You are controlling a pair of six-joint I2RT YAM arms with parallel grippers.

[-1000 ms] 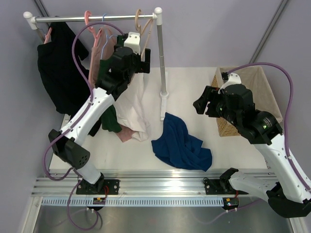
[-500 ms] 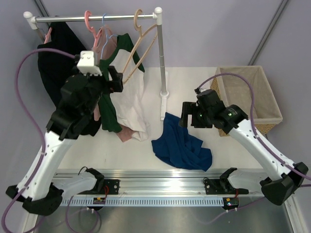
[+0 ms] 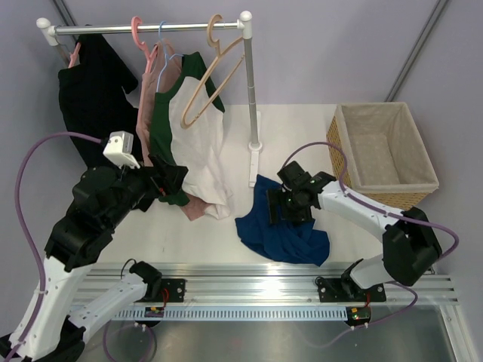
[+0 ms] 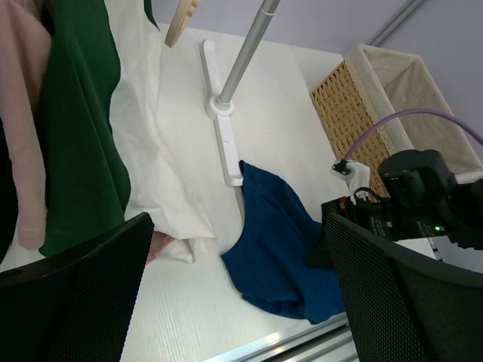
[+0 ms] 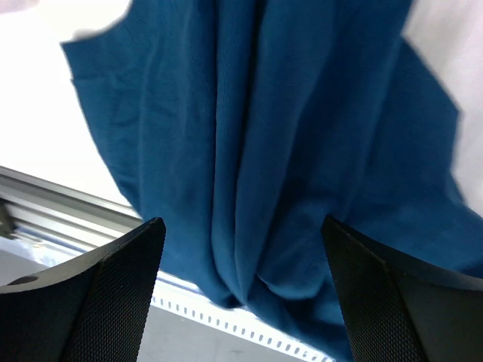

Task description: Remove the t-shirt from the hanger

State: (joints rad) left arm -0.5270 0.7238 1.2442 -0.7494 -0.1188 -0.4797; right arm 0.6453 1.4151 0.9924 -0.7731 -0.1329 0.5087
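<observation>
The dark blue t-shirt (image 3: 281, 230) lies crumpled on the table near the front edge, off the hanger; it also shows in the left wrist view (image 4: 275, 249) and fills the right wrist view (image 5: 279, 136). The tan wooden hanger (image 3: 205, 84) hangs bare and tilted from the rail. My right gripper (image 3: 290, 202) is low over the t-shirt's upper part, open, jaws wide apart (image 5: 241, 222) with nothing pinched. My left gripper (image 3: 170, 178) is open in front of the hanging clothes, holding nothing (image 4: 238, 226).
A clothes rack's rail (image 3: 151, 29), upright pole (image 3: 250, 98) and foot (image 3: 255, 162) stand behind the t-shirt. A white shirt with green sleeves (image 3: 200, 147), a pink garment and a black garment (image 3: 90, 105) hang there. A wicker basket (image 3: 411, 185) sits at the right.
The left arm drew back from the rail, toward the front and slightly left. The right arm swung from beside the basket to low over the t-shirt, its jaws spreading wider.
</observation>
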